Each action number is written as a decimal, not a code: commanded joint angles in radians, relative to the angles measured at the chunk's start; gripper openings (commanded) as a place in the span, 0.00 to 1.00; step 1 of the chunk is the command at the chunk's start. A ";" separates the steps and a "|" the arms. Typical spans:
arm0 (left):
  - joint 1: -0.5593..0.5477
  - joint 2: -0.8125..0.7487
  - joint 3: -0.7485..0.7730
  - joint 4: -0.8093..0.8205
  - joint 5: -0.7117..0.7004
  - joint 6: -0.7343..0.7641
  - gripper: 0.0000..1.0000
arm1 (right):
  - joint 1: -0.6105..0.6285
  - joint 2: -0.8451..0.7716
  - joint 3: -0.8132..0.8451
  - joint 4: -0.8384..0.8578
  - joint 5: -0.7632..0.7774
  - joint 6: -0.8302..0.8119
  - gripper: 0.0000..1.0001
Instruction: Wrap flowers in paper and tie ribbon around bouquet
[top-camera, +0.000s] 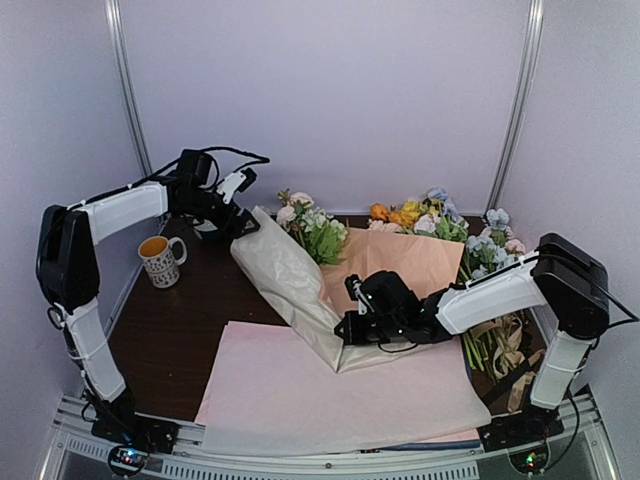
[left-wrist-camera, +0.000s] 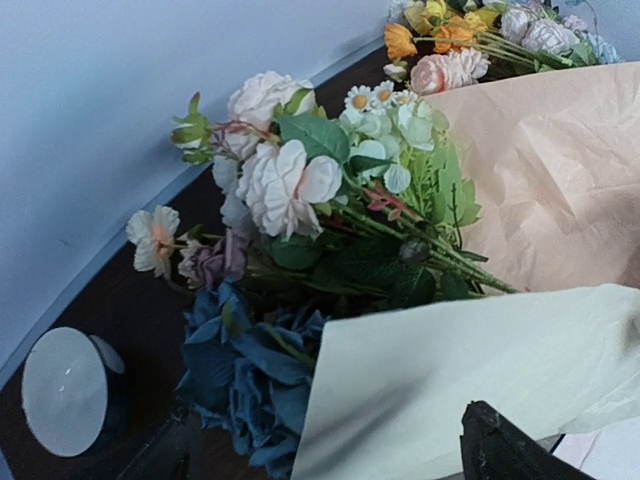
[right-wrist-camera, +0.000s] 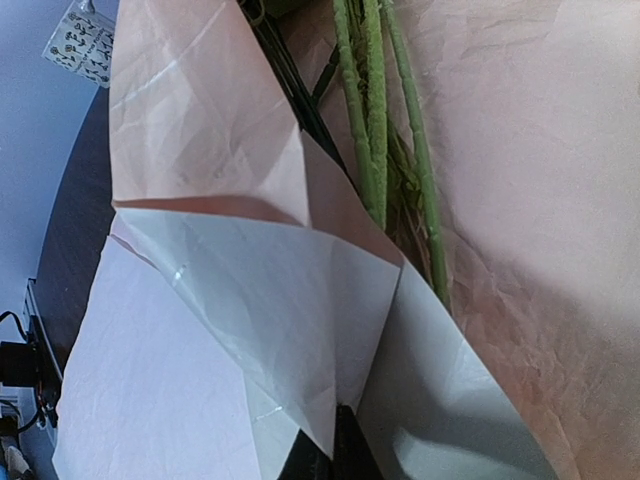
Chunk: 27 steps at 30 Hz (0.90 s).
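Closest to the right wrist camera, the right gripper (right-wrist-camera: 335, 462) shows only dark fingertips. They are shut together on a folded point of the paper (right-wrist-camera: 250, 290) at the narrow lower end of the wrap. That paper is a thin, softly creased sheet, cream on one face and peach-tan on the other. One cream flap is folded diagonally over the flowers (top-camera: 312, 228), whose green stems lie inside. Their white, pale pink and dusty blue heads and leaves stick out at the far end, near the back wall. The left gripper (top-camera: 243, 207) hovers at the flap's upper edge, fingers spread wide, holding nothing. Pale pink sheets (top-camera: 330, 400) cover the near part of the table (top-camera: 190, 320). Bare dark tabletop lies on the left around a mug (top-camera: 160, 260), while a loose bunch (top-camera: 410, 215) with orange blooms crowds the far right. The flap covers most of the stems, and the frame's bottom edge cuts off the right fingertips.
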 joint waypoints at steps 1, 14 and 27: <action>-0.006 0.096 0.084 0.038 0.182 0.079 0.94 | -0.004 -0.004 -0.015 0.007 -0.014 0.012 0.00; -0.010 0.166 0.125 0.115 0.331 0.005 0.00 | -0.004 -0.009 -0.017 -0.006 -0.008 0.006 0.10; -0.084 0.158 0.161 0.119 0.175 0.074 0.00 | -0.041 -0.076 0.016 -0.077 0.101 -0.033 0.36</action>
